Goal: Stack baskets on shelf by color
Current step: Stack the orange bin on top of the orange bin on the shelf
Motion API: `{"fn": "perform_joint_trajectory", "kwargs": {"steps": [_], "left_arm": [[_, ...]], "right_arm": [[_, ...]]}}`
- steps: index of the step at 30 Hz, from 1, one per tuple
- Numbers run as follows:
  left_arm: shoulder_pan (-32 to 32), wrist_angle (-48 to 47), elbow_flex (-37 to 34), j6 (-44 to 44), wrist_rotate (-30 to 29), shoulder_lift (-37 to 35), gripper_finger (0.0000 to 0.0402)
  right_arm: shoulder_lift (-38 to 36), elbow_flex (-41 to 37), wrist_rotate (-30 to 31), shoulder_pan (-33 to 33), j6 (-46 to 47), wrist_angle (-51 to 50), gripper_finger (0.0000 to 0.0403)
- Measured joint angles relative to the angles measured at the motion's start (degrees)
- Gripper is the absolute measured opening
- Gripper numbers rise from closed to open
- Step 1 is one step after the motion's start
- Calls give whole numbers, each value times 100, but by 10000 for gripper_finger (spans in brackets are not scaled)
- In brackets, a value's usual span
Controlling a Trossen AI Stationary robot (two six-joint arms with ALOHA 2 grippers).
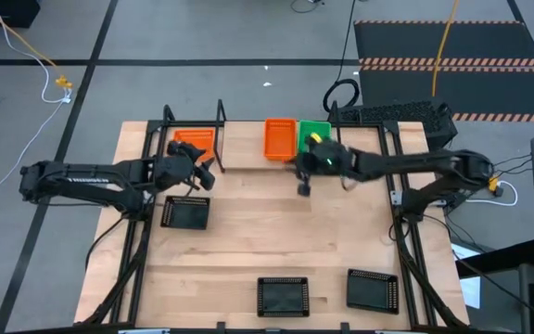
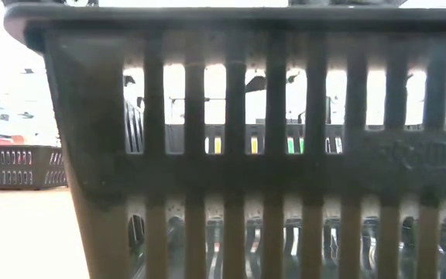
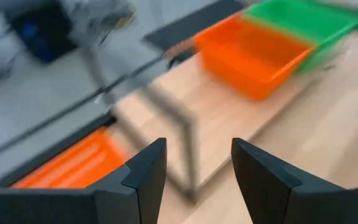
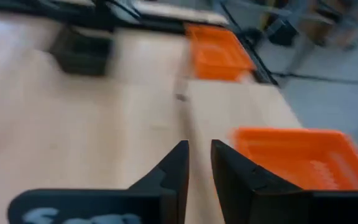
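Observation:
In the high view one orange basket (image 1: 193, 143) lies left of the shelf (image 1: 219, 139) at the table's far left. Another orange basket (image 1: 280, 137) and a green basket (image 1: 314, 134) sit side by side at the far edge. Three black baskets (image 1: 185, 212) (image 1: 282, 295) (image 1: 373, 289) rest on the tabletop. My left gripper (image 1: 204, 173) (image 3: 197, 165) hovers open and empty by the shelf's left end. My right gripper (image 1: 302, 183) (image 4: 199, 158) is empty, its fingers a narrow gap apart, just near of the orange basket (image 4: 297, 158).
The shelf's black tube upright (image 3: 188, 140) stands right ahead of the left fingers. A black basket (image 2: 269, 147) fills the low view and hides most of the table; another (image 2: 18, 167) shows at its left. Bare wood lies in the table's middle (image 1: 276, 232).

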Motion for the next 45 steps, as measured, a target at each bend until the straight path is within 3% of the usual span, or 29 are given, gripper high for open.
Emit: {"fn": "perform_joint_trajectory", "kwargs": {"steps": [4,8,14,20,26,38,45], "left_arm": [[516,-1099,0,-587,-2,2,184],[1097,-1574,0,-814,242,40,184],[2006,-1564,0,567,1084,404,184],[2580,-1303,0,2321,1099,1233,184],[2940,-824,0,3102,1254,2005,184],[3221,-831,0,3465,1551,2470,184],[3230,-825,0,3520,1201,2432,184]], "right_arm": [[-647,-1046,187,601,601,1063,65],[-1141,-2135,191,1060,1188,2106,65],[-1744,-2913,213,1515,1493,2715,66],[-1848,-3006,631,1639,1205,2861,66],[-1806,-3006,650,1673,1113,2778,66],[-1808,-3006,655,1741,1097,2697,66],[-1808,-3006,657,1741,1109,2748,66]]}}
